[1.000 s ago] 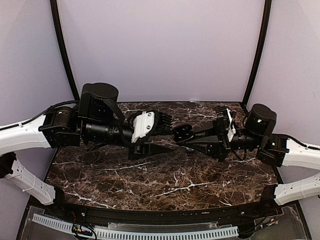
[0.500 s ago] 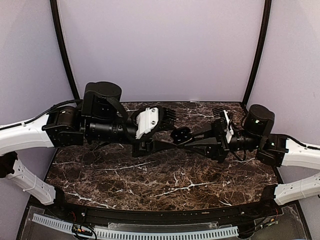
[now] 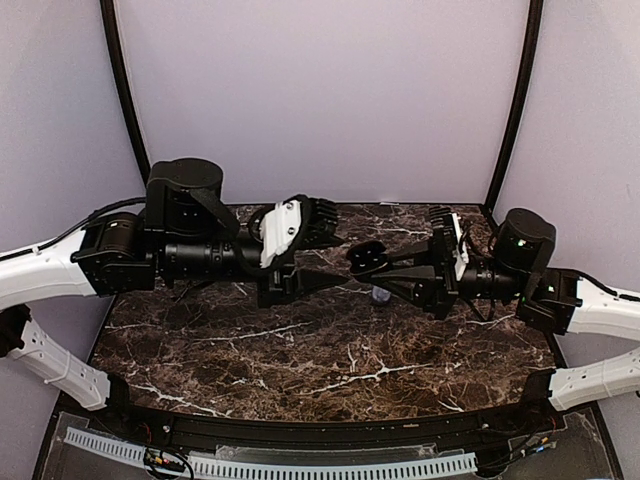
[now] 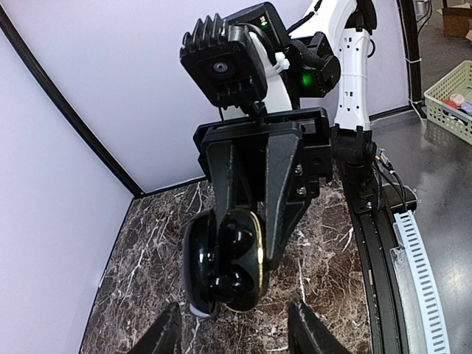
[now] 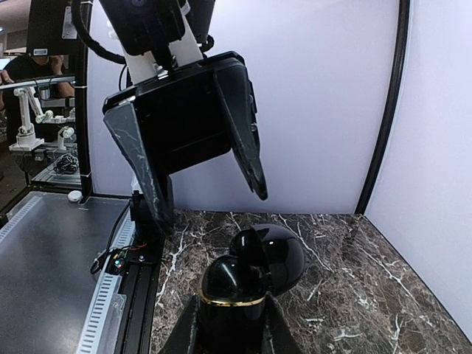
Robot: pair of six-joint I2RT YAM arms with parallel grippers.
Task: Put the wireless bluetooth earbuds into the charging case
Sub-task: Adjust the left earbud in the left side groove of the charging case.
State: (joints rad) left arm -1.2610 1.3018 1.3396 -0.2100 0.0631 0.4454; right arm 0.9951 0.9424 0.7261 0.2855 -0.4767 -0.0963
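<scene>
The glossy black charging case (image 4: 274,259) with a gold rim hangs above the table, lid (image 5: 279,254) swung open. My right gripper (image 5: 230,324) is shut on its lower half. In the left wrist view two dark earbuds (image 4: 237,236) sit in the case's wells. My left gripper (image 4: 234,335) is open with nothing between its fingers, its tips a short way off the case mouth. From above, the left gripper (image 3: 335,272) faces the case (image 3: 365,258) held by the right gripper (image 3: 374,266). A small pale purple bud-like thing (image 3: 380,296) lies on the marble under the right gripper.
The dark marble table (image 3: 300,350) is walled by pale purple panels at the back and sides. Both arms reach in over the table's middle from left and right. A cable rail (image 3: 300,465) runs along the near edge.
My left gripper has risen slightly and opened a little wider. The right gripper has kept its hold and shifted slightly. The pale purple thing has come into sight.
</scene>
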